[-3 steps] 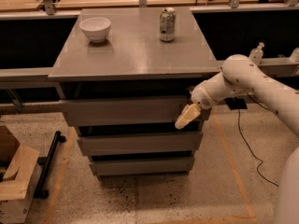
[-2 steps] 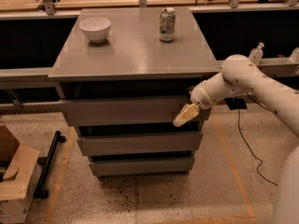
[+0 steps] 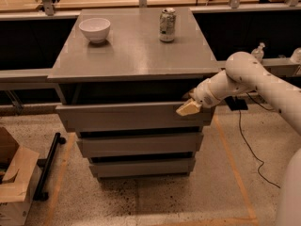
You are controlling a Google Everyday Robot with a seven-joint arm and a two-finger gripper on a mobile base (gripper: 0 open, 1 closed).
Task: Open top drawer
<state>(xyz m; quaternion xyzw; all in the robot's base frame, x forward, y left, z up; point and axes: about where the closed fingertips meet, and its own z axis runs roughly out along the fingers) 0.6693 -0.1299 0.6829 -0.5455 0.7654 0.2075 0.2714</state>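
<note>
The top drawer [image 3: 127,116] is the widest grey front, just under the grey cabinet top [image 3: 136,51]. It stands out past the two narrower fronts below, with a dark gap above its rim. My gripper [image 3: 186,106] is at the drawer's upper right end, at the top edge of the front. One cream fingertip [image 3: 187,108] lies over the front face; the other is hidden behind the rim. The white arm [image 3: 249,81] reaches in from the right.
A white bowl [image 3: 95,29] and a drink can [image 3: 167,25] stand on the cabinet top. The middle drawer front [image 3: 138,145] and lowest drawer front [image 3: 141,167] sit below. A cardboard box [image 3: 14,182] and a black bar [image 3: 47,166] lie on the floor left. A cable [image 3: 244,140] trails right.
The gripper has shifted in view from the lower right of the top drawer front to its top edge. The drawer front stands slightly further out.
</note>
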